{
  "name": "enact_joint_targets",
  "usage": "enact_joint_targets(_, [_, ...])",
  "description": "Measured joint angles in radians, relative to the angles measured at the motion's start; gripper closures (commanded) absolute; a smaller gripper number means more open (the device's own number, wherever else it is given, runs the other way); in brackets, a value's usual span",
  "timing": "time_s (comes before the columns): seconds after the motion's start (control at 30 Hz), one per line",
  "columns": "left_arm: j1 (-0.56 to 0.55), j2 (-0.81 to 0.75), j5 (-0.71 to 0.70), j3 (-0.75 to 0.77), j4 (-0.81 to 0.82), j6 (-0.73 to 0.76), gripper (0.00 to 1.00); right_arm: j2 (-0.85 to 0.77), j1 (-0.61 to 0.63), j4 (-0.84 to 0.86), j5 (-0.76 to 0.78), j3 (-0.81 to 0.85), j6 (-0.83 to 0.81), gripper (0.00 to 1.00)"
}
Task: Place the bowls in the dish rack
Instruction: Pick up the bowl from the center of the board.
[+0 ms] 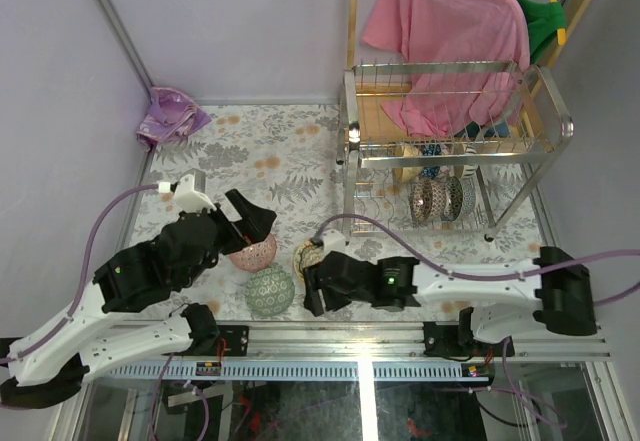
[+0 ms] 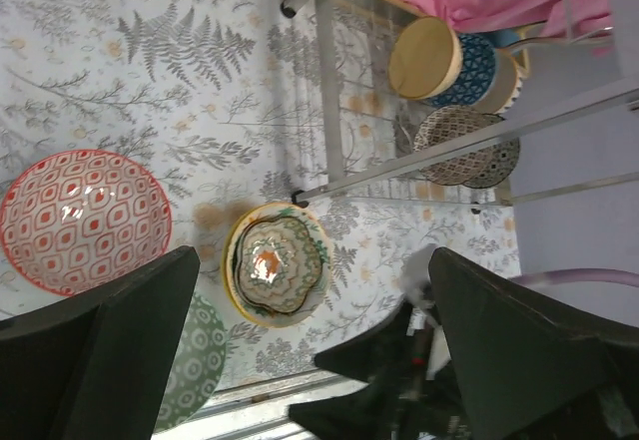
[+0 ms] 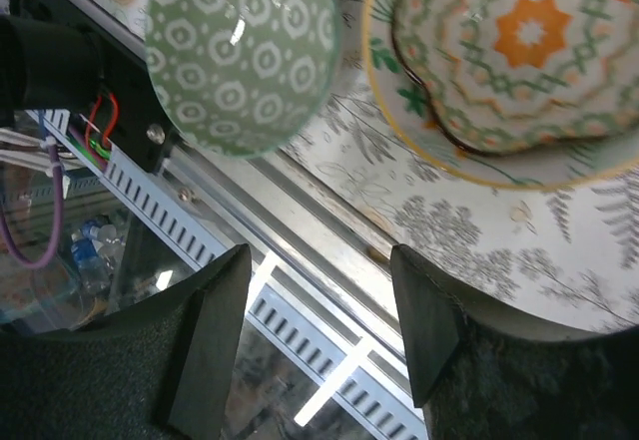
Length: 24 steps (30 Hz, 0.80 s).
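Observation:
The steel dish rack (image 1: pixel 352 131) stands at the back right, with several patterned bowls (image 1: pixel 440 199) on edge in its lower tier. Four bowls sit on the table near the front: a red patterned one (image 1: pixel 262 255), a green one (image 1: pixel 270 291) and a yellow-rimmed one (image 1: pixel 307 254) with a smaller wavy-rimmed one inside it. My left gripper (image 1: pixel 252 226) is open and empty, hovering above the red bowl (image 2: pixel 85 220). My right gripper (image 1: pixel 310 283) is open and empty, low between the green bowl (image 3: pixel 240 51) and the yellow-rimmed bowl (image 3: pixel 519 61), over the table's front edge. The left wrist view shows the yellow-rimmed bowl (image 2: pixel 277 263) and the rack (image 2: pixel 329 91).
A pink shirt (image 1: pixel 450 31) hangs on a wooden-framed stand behind and over the rack. A purple bag (image 1: pixel 172 116) lies at the back left corner. A metal rail (image 1: pixel 350 336) runs along the front edge. Walls close both sides.

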Motion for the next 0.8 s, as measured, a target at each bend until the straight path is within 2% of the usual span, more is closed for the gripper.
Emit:
enact_joint_targets(0.23, [0.000, -0.005, 0.027, 0.024, -0.003, 0.027, 0.00, 0.269, 0.038, -0.043, 0.059, 0.242, 0.060, 0.38])
enact_joint_targets(0.43, [0.000, -0.064, 0.037, 0.024, -0.004, 0.044, 0.00, 0.452, 0.097, -0.151, 0.114, 0.423, 0.109, 0.38])
enact_joint_targets(0.67, [0.000, -0.082, 0.039, 0.024, -0.004, 0.060, 0.00, 0.542, 0.138, -0.328, 0.193, 0.516, 0.154, 0.37])
enact_joint_targets(0.8, [0.000, -0.092, 0.041, 0.021, -0.003, 0.068, 0.00, 0.552, 0.142, -0.374, 0.226, 0.524, 0.168, 0.36])
